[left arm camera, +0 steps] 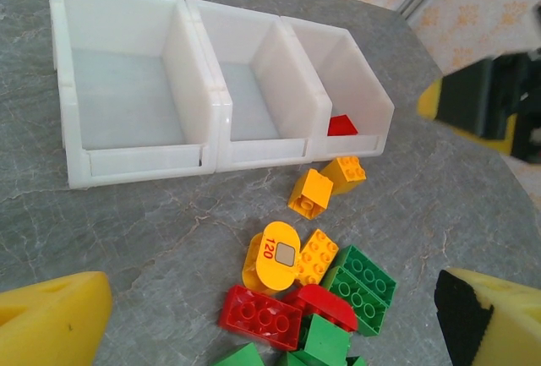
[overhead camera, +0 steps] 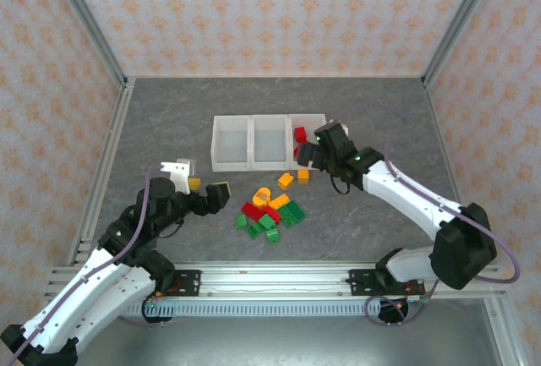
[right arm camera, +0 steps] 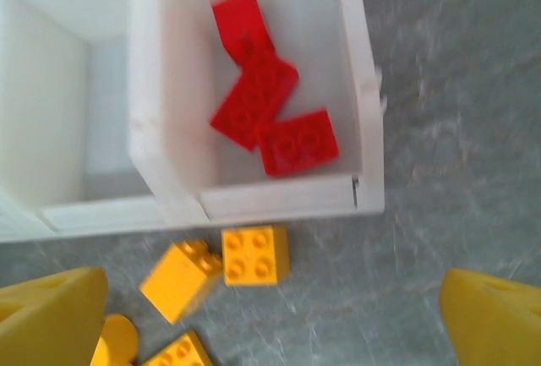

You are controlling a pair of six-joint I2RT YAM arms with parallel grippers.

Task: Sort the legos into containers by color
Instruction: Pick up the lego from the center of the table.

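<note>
Bin row: three white translucent plastic open-top bins (overhead camera: 251, 141) stand joined side by side on the grey stone-patterned tabletop (overhead camera: 169, 129).
Right-end bin: three red plastic toy bricks (right arm camera: 254, 100) lie on its floor, bunched together. The two nearer its front wall lie underside up and the farthest is too blurred to read.
Just in front of the bin row: two orange-yellow studded bricks (right arm camera: 255, 254) sit on the tabletop close to the right-end bin's front wall. One is squared to that wall, the other is turned at a slant right beside it.
Loose pile: a mixed heap of red, green and orange-yellow bricks (overhead camera: 269, 210) lies farther out from the bin row, on the arms' side. It sits opposite the middle and right-end bins, apart from their front walls.
In the pile: a rounded yellow piece printed "120" (left arm camera: 277, 256) sits on the side nearest the bin row. Flat green studded bricks (left arm camera: 359, 286) lie to its right, and a red studded brick (left arm camera: 260, 317) lies on the far side of it from the bins.
Right jaws: they hang over the front edge of the right-end bin, released and spread wide, with nothing between them.
Left jaws: they hover in front of the bin row's left end, beside the pile, released and wide apart, gripping nothing.
</note>
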